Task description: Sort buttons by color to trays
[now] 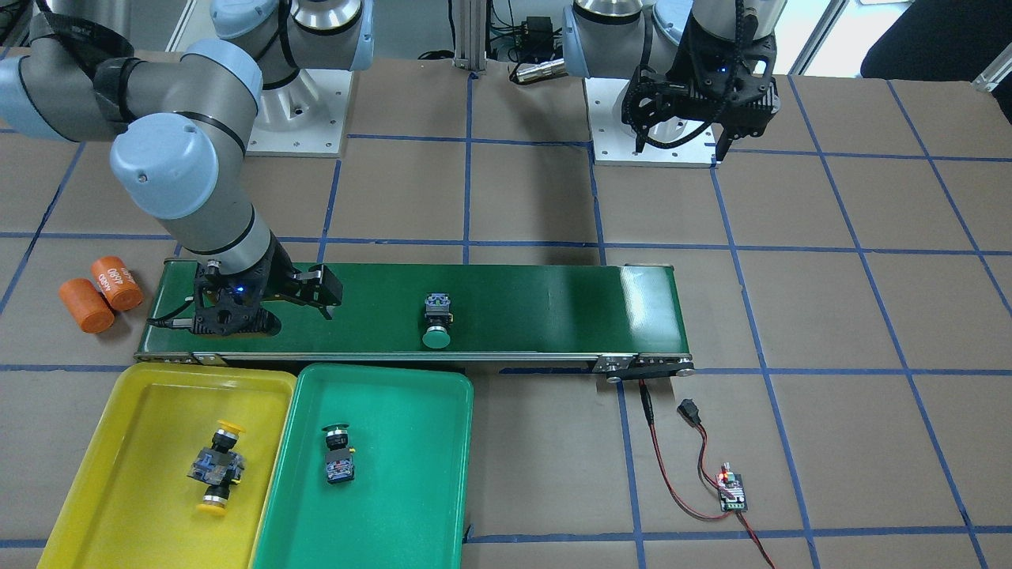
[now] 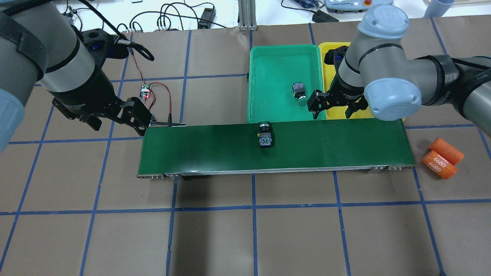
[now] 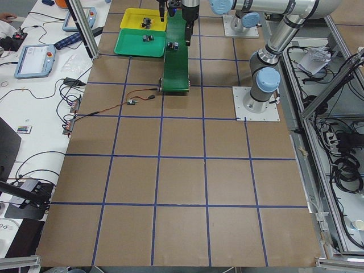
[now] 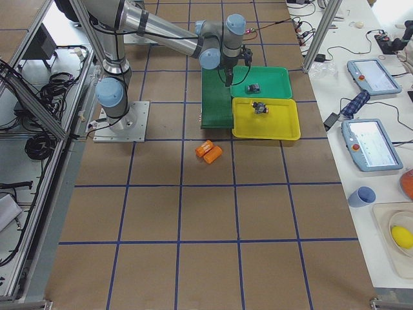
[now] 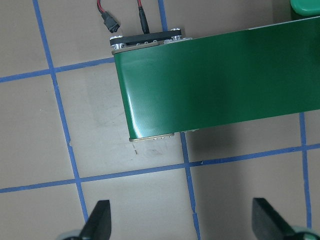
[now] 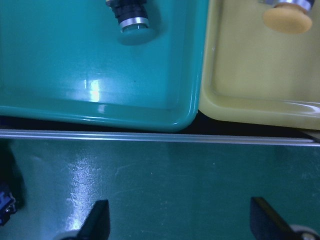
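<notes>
A: Well, what lies where?
B: The conveyor belt (image 1: 538, 304) crosses the table. Along its far edge the yellow tray (image 1: 138, 411) sits at the end, with the green tray (image 1: 403, 474) touching it.
A: The left gripper (image 5: 182, 222), the right gripper (image 6: 180, 222)?
B: Both wide apart, empty.
A: The rest?
B: Two yellow buttons (image 1: 215, 466) mid yellow tray; one green button (image 1: 338, 457) mid green tray, a second green button (image 1: 436, 320) mid-belt.

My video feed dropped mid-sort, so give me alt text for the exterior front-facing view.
One green-capped button lies unsorted on the conveyor belt, with the right gripper open and empty above the belt's end. In front of it, the yellow tray holds two yellow buttons and the green tray one green button. The left gripper hangs open by its arm's base.
</notes>
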`<state>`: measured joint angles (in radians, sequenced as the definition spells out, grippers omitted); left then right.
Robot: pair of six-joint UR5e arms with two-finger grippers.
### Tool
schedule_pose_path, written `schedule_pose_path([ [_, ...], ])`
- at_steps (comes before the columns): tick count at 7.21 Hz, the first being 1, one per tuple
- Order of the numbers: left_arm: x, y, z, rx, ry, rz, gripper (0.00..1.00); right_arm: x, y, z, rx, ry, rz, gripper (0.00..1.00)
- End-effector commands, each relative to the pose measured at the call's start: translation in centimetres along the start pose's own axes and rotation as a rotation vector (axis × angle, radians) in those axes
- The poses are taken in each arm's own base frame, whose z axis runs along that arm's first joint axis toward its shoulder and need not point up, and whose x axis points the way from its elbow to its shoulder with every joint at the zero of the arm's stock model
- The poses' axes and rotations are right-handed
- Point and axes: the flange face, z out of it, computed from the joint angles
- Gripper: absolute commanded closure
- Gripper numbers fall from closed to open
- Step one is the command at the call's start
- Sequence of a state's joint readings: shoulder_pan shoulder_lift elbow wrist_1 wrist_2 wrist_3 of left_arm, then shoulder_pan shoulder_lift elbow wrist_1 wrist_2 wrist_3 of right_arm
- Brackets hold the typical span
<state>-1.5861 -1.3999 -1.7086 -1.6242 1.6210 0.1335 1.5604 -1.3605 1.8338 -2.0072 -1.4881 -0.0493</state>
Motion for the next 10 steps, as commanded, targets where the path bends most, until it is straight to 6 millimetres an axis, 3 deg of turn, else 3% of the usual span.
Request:
schedule_pose_path([
  [1,0.0,0.2,0.0,-0.001,0.0,0.0,0.0,0.5,-0.3,1.8,-0.031,-0.001,-0.041,0.0],
  [3,0.0,0.1,0.2,-0.005,0.003,0.0,0.0,0.3,-0.5,2.8,-0.046,-0.001,0.126,0.0],
  [8,0.1,0.1,0.2,-0.007,0.004,0.002,0.0,-1.6,0.0,3.2,-0.053,-0.041,0.141,0.0],
  [10,0.1,0.1,0.5,-0.015,0.0,0.005,0.0,-4.7,0.7,3.7,-0.061,-0.054,0.145,0.0],
])
